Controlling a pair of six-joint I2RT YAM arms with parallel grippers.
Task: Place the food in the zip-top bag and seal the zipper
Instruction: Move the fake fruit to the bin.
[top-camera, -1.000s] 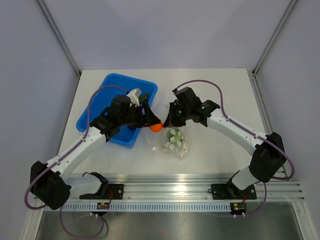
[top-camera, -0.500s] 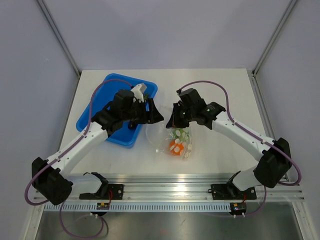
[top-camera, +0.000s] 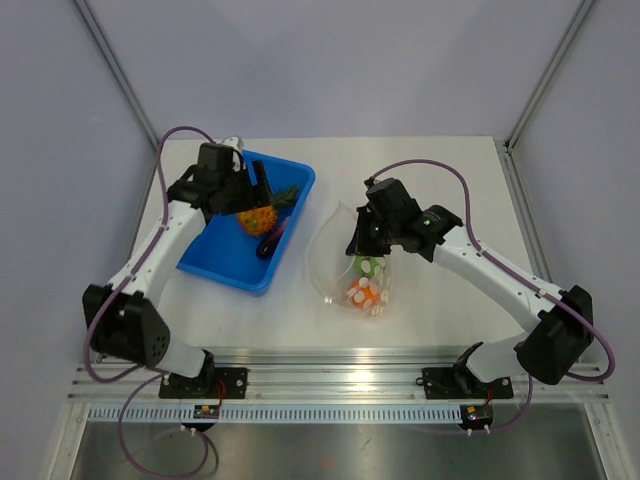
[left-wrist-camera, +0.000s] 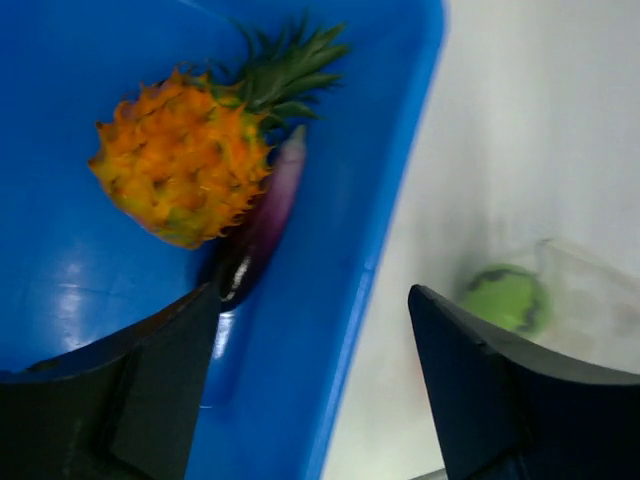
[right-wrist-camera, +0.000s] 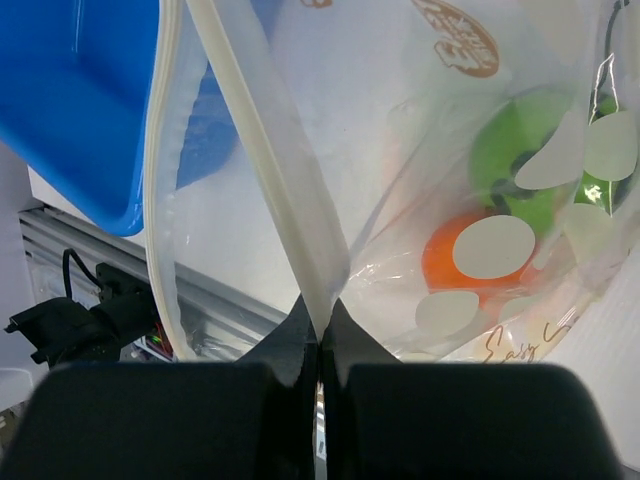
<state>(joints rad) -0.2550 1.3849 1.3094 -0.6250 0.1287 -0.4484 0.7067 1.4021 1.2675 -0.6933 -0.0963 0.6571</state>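
Pineapple (left-wrist-camera: 185, 160), next: we centre the left gripper (left-wrist-camera: 310, 330) (spread, empty) over its body; right gripper (right-wrist-camera: 320, 338) clamps the zip-top bag (right-wrist-camera: 400, 150).

A robotics lab cell: a white table (top-camera: 440, 170) boxed in by plain grey panels (top-camera: 330, 70) on metal posts (top-camera: 118, 75), an aluminium rail (top-camera: 340, 378) along its near edge.

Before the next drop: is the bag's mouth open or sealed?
Open: the right gripper pinches one zipper lip while the other bows away, leaving a wide gap.

Blue tray (top-camera: 225, 255) – left side, white table (top-camera: 420, 310)
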